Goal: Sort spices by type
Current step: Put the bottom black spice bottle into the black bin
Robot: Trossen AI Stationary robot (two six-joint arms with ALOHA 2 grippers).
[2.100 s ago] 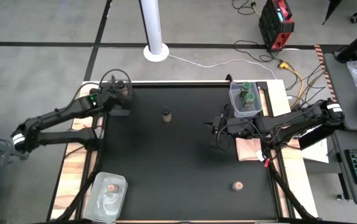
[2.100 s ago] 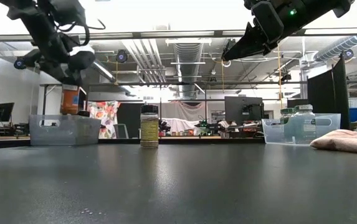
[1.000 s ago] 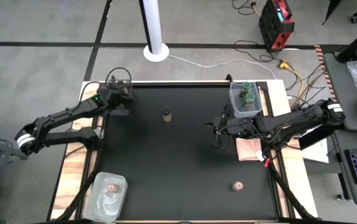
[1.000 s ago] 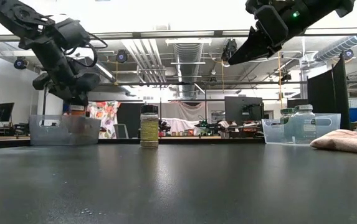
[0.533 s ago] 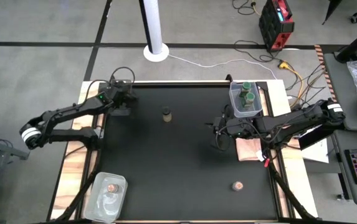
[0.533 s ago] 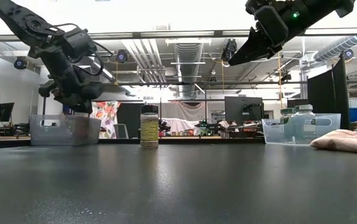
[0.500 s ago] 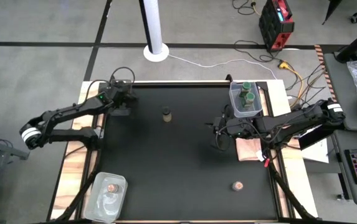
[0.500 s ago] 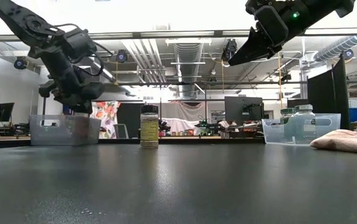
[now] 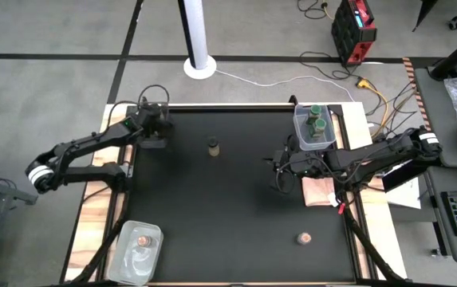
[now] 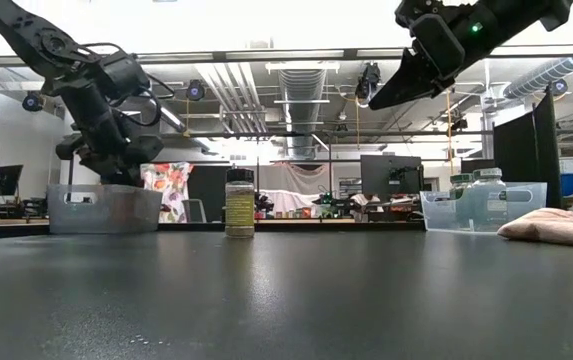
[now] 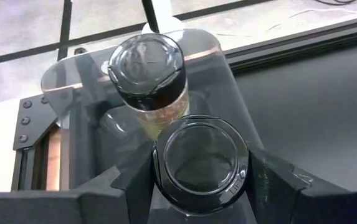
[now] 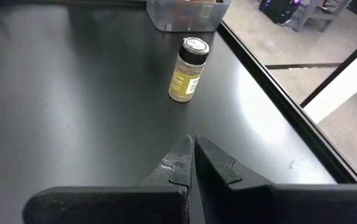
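Jar [image 11: 200, 163] is sitting clamped in the left tool [image 11: 197, 180] inside the far-left tub [image 11: 85, 81], beside a second jar [image 11: 148, 68]. Right tool [image 12: 192, 163] is hovering mid-bench with fingers together; another jar [image 9: 213, 146] is standing alone.

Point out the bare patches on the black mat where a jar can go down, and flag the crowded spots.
Free: the wide middle of the mat, between the lone dark-lidded jar and the pink-topped jar.

Crowded: the far-left tub, where the left gripper holds a jar beside another; the green-lidded tub, with the shut right gripper nearby.

Black table [image 9: 236, 207]; dark-lidded jar [image 12: 187, 69], yellowish contents; pink cloth [image 9: 321, 191].
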